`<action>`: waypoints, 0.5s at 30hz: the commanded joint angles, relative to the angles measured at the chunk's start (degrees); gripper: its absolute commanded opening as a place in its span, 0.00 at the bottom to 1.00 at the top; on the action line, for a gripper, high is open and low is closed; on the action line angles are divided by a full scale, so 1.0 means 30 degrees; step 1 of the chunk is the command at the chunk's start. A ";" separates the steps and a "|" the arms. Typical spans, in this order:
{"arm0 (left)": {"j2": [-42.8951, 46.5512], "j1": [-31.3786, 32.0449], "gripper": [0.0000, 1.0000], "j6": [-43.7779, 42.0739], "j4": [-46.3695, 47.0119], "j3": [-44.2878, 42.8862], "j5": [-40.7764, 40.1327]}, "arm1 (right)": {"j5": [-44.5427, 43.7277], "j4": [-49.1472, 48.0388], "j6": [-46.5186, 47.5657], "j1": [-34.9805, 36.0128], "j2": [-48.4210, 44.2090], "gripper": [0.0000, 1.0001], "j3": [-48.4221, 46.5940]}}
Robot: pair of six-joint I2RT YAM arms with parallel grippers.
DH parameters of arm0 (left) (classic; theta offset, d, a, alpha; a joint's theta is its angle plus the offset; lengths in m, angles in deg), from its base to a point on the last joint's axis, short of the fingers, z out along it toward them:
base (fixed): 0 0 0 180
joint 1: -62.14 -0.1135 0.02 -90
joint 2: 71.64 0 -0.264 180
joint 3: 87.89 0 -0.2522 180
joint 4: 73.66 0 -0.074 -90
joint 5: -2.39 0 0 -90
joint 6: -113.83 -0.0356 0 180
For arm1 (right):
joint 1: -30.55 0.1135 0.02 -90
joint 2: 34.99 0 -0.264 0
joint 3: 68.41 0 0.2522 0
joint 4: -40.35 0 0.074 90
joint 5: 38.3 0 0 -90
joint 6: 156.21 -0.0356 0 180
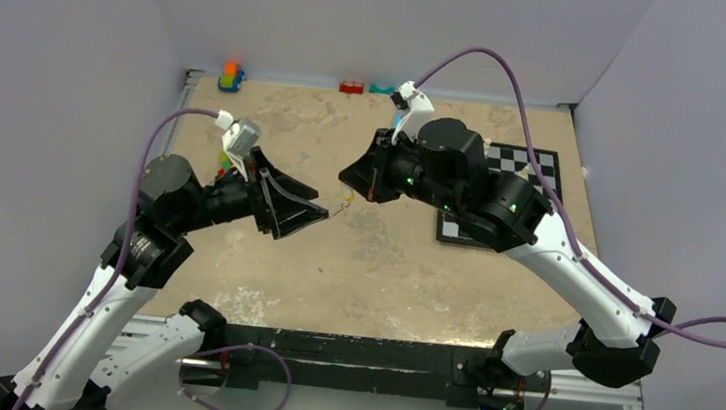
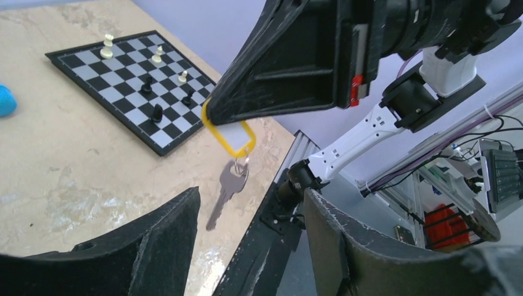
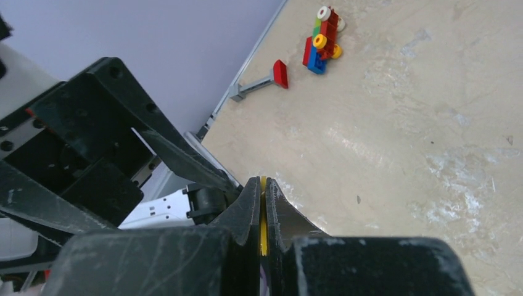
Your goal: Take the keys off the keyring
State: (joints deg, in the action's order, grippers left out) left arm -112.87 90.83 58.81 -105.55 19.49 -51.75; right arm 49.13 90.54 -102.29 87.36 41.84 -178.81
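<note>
My right gripper (image 1: 350, 190) is shut on a yellow plastic tag (image 2: 229, 137), whose edge shows between its pads in the right wrist view (image 3: 263, 213). It holds the tag above the table. A small silver keyring (image 2: 241, 164) hangs from the tag, and a silver key (image 2: 228, 188) hangs from the ring; both are only a tiny glint in the top view (image 1: 343, 203). My left gripper (image 2: 251, 194) is open, its jaws wide apart just short of the key and touching nothing. In the top view the left gripper (image 1: 316, 215) faces the right one closely.
A chessboard (image 1: 529, 163) with several pieces lies at the right, also in the left wrist view (image 2: 123, 80). Toy blocks (image 1: 232, 76) sit at the back left, also in the right wrist view (image 3: 322, 40). A red piece (image 1: 352, 87) and a teal piece (image 1: 382, 88) lie at the back wall.
</note>
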 commanded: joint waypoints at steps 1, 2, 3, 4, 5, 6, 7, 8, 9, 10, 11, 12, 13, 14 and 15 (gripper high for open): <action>-0.0238 0.0106 0.65 0.0261 0.1451 -0.1288 0.0498 | -0.1672 0.1271 -0.1088 0.0523 0.0115 0.00 -0.1435; -0.0304 0.0106 0.64 0.0303 0.1533 -0.1300 0.0547 | -0.1826 0.1386 -0.1194 0.0621 0.0224 0.00 -0.1597; -0.0342 0.0106 0.64 0.0407 0.1682 -0.1265 0.0600 | -0.1951 0.1477 -0.1255 0.0733 0.0344 0.00 -0.1749; -0.0387 0.0098 0.63 0.0497 0.1840 -0.1224 0.0629 | -0.2022 0.1547 -0.1293 0.0787 0.0447 0.00 -0.1849; -0.0389 0.0105 0.63 0.0545 0.1922 -0.1174 0.0651 | -0.2063 0.1567 -0.1372 0.0881 0.0496 0.00 -0.1931; -0.0430 0.0105 0.62 0.0555 0.1980 -0.1143 0.0646 | -0.2094 0.1569 -0.1405 0.0959 0.0557 0.00 -0.2025; -0.0435 0.0102 0.62 0.0541 0.1972 -0.1087 0.0583 | -0.2138 0.1569 -0.1435 0.1042 0.0598 0.00 -0.2088; -0.0435 0.0105 0.61 0.0492 0.1916 -0.1062 0.0502 | -0.2236 0.1584 -0.1490 0.1107 0.0621 0.00 -0.2177; -0.0435 0.0106 0.61 0.0442 0.1891 -0.1000 0.0412 | -0.2340 0.1620 -0.1508 0.1165 0.0651 0.00 -0.2250; -0.0435 0.0098 0.61 0.0388 0.1862 -0.0934 0.0375 | -0.2385 0.1627 -0.1521 0.1214 0.0687 0.00 -0.2314; -0.0461 0.0105 0.61 0.0389 0.1862 -0.0875 0.0348 | -0.2420 0.1628 -0.1537 0.1250 0.0695 0.00 -0.2388; -0.0490 0.0105 0.61 0.0425 0.1980 -0.0794 0.0352 | -0.2410 0.1591 -0.1521 0.1295 0.0718 0.00 -0.2430; -0.0515 0.0091 0.61 0.0514 0.2277 -0.0714 0.0415 | -0.2361 0.1510 -0.1508 0.1351 0.0724 0.00 -0.2450; -0.0559 0.0100 0.60 0.0628 0.2493 -0.0620 0.0478 | -0.2293 0.1386 -0.1510 0.1395 0.0725 0.00 -0.2408; -0.0619 0.0105 0.60 0.0704 0.2685 -0.0579 0.0533 | -0.2218 0.1257 -0.1492 0.1437 0.0729 0.00 -0.2400</action>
State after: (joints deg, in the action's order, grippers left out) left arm -114.31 90.83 59.55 -101.62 17.70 -50.94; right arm 43.64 95.28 -105.94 90.99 44.36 -183.69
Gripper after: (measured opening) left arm 0.608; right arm 0.015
